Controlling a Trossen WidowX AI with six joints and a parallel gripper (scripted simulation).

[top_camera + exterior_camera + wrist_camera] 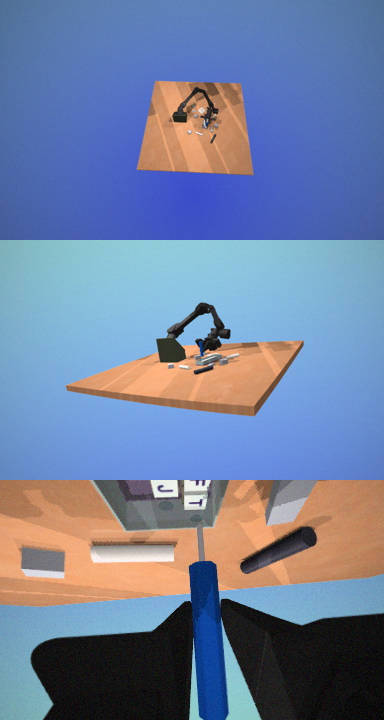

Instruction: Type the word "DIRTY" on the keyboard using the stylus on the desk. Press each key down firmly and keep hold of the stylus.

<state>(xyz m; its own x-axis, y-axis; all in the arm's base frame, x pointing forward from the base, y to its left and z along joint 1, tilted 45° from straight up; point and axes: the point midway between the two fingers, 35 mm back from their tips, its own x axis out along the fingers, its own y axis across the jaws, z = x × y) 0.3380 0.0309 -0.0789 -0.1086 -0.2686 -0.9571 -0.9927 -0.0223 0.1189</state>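
Observation:
The blue stylus (206,123) (201,348) (206,630) stands almost upright in my gripper (200,344) (205,607), which is shut on its shaft. Its thin grey tip (201,542) points at the end of the grey keyboard (199,362) (145,521), beside the white T key (195,501). The tip's end is over a dark round spot near the keyboard's end edge; I cannot tell if it touches. The T key, the J key (164,487) and part of the F key (198,483) show in the wrist view; the other keys are out of that view or too small to read.
A black cylinder (213,138) (203,370) (278,550), a white cylinder (198,133) (184,367) (132,553) and a small grey block (189,131) (170,365) (43,561) lie beyond the keyboard's end. Another grey block (216,125) (223,361) lies at its side. Several more pieces lie around it.

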